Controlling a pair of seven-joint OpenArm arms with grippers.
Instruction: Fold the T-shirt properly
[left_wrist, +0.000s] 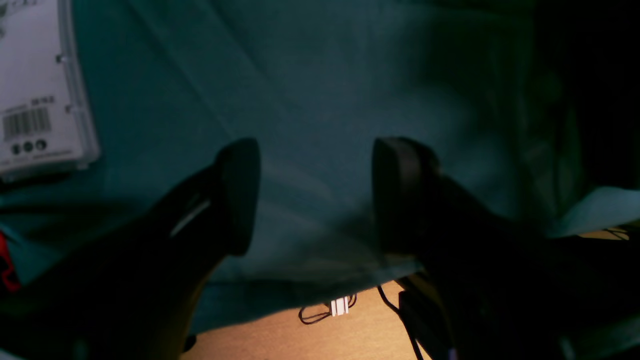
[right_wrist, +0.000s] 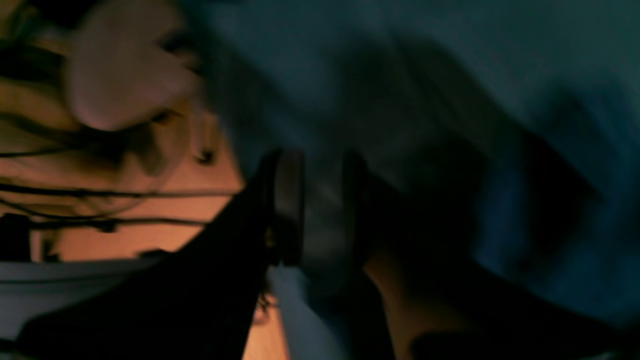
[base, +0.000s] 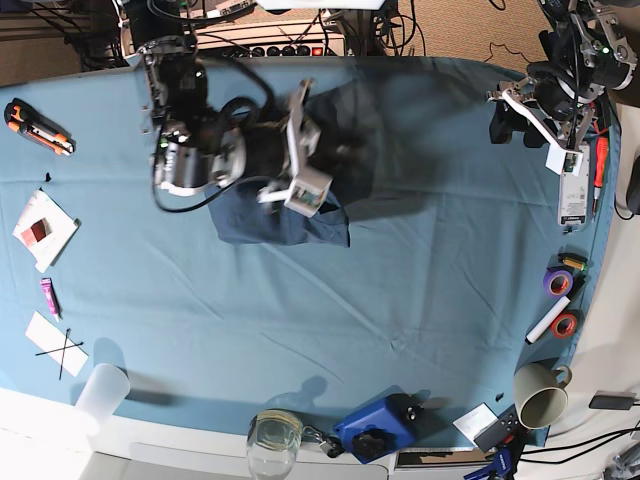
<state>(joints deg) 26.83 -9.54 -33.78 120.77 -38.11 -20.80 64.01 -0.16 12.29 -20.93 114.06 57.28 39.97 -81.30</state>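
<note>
The dark navy T-shirt (base: 280, 215) lies bunched on the teal tablecloth (base: 420, 280), left of the middle at the back. My right gripper (base: 340, 150) is over its right end. In the blurred right wrist view the jaws (right_wrist: 322, 205) stand narrowly apart with pale cloth between them, and navy cloth (right_wrist: 525, 225) is beside them. My left gripper (base: 500, 120) is at the far right back corner. It is open and empty (left_wrist: 312, 195) above the tablecloth (left_wrist: 310, 90), near its edge.
A white barcoded pack (left_wrist: 40, 85) lies by the left gripper, also in the base view (base: 573, 190). Tape rolls (base: 557, 282) and a mug (base: 540, 395) are at the right. A glass (base: 275, 435), blue device (base: 375, 425), cup (base: 100, 390) and knife (base: 38, 125) lie around.
</note>
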